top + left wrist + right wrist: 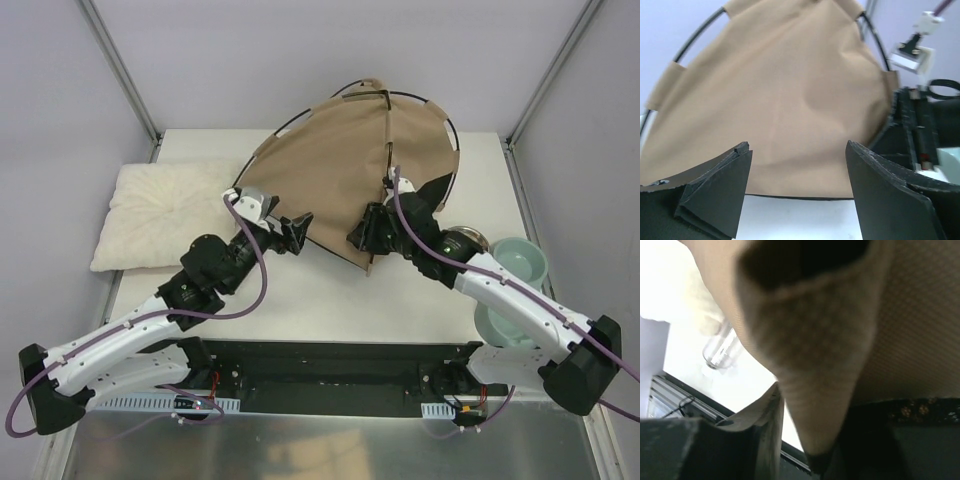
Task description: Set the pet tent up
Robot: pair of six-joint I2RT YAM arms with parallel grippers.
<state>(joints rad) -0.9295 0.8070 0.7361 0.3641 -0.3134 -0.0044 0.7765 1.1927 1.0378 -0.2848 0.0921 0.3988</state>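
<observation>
While the pet tent (340,170) stands partly raised at the far middle of the table (330,300), its tan panels leaning and its thin black poles (699,34) bowed along the edges, the step in hand looks like spreading and steadying it. The left gripper (292,232) hovers just on the near side of the left panel's lower hem, jaws spread wide with nothing between them. The right gripper (362,236) sits at the near corner where the panels meet. Its wrist view is filled by a fold of tan fabric (825,390) hanging against one finger, and I cannot tell whether that fold is pinched or merely draped. To do this well, take hold at a hem or pole sleeve rather than mid-panel, draw the two sides apart gently so the poles spring evenly, and steer clear of the cream pillow (160,215) at the left.
</observation>
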